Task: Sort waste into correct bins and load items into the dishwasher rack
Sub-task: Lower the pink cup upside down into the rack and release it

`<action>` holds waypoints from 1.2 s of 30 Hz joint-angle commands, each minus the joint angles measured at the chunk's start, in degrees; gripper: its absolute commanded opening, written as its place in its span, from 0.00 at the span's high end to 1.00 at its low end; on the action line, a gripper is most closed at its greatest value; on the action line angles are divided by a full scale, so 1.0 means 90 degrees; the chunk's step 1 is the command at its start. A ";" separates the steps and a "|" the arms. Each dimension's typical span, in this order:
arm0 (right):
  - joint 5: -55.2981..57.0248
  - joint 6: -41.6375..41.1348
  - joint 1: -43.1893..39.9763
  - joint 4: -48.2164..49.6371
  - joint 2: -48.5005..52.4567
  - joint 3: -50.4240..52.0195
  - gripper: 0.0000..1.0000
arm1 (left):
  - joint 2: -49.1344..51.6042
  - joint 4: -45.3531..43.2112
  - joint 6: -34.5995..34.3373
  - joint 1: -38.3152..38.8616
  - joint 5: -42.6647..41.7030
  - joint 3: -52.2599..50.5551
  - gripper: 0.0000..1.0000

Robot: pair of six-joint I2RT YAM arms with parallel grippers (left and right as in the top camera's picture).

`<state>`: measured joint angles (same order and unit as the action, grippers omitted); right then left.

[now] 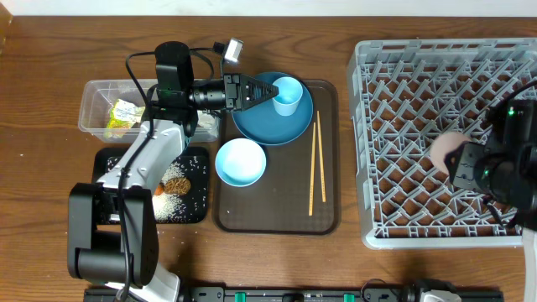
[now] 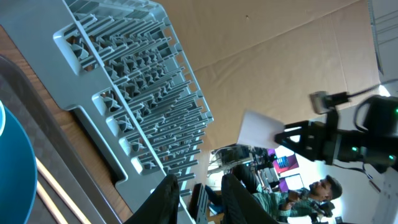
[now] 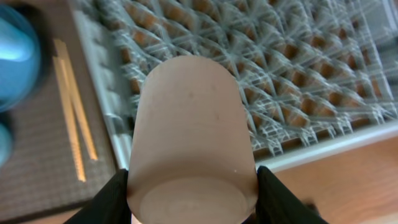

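My left gripper [image 1: 267, 91] hangs over the blue plate [image 1: 267, 122], its tips just left of the light-blue cup [image 1: 287, 94] that stands on the plate. Its fingers [image 2: 163, 200] stand a little apart, open, with nothing between them. A pale blue bowl [image 1: 242, 162] and the wooden chopsticks [image 1: 315, 164] lie on the brown tray [image 1: 277, 214]. My right gripper [image 3: 193, 183] is shut on the pink cup [image 3: 189, 137], held on its side above the grey dishwasher rack [image 1: 419, 92], near its middle. The pink cup [image 1: 443, 149] shows there from overhead.
A clear tub [image 1: 96, 101] at the left holds a yellow-green wrapper [image 1: 123, 113]. In front of it a black tray [image 1: 109, 164] carries white rice [image 1: 176, 201] and a brown biscuit piece [image 1: 174, 184]. The left arm crosses over both bins.
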<state>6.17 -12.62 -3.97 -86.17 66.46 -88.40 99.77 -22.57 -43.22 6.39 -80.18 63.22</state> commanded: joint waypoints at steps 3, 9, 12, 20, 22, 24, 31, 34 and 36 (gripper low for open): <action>0.0338 0.0056 -0.0631 -0.0369 0.0551 -0.0083 0.94 | -0.0010 -0.0027 0.0131 -0.0024 0.0012 0.0010 0.75; 0.0245 0.0104 -0.0937 -0.0442 0.1173 -0.0083 0.96 | -0.0010 -0.0027 0.0131 -0.0024 0.0012 0.0010 0.76; 0.0245 0.0119 -0.1083 -0.0423 0.1554 -0.0083 0.94 | -0.0010 -0.0027 0.0134 -0.0024 0.0010 0.0010 0.76; 0.0204 0.0131 -0.1775 -0.0296 0.2521 -0.0083 0.99 | -0.0010 -0.0027 0.0134 -0.0024 0.0012 0.0010 0.75; -0.0019 0.0250 -0.1923 -0.0228 0.2703 -0.0083 0.99 | -0.0010 -0.0027 0.0134 -0.0024 0.0012 0.0010 0.75; -0.0214 0.0374 -0.2030 -0.0214 0.2858 -0.0080 0.99 | -0.0010 -0.0027 0.0134 -0.0024 0.0012 0.0010 0.76; -0.0214 0.0386 -0.2149 -0.0202 0.3293 -0.0080 0.98 | -0.0010 -0.0027 0.0134 -0.0024 0.0012 0.0010 0.75; -0.0214 0.0386 -0.2152 -0.0163 0.3441 -0.0080 0.98 | -0.0010 -0.0027 0.0134 -0.0024 0.0010 0.0010 0.75; -0.0214 0.0386 -0.2152 -0.0109 0.3524 -0.0080 0.98 | -0.0010 -0.0027 0.0134 -0.0024 0.0010 0.0010 0.75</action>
<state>4.34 -9.96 -22.33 -87.37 96.84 -88.55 99.77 -22.57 -43.22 6.39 -80.16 63.22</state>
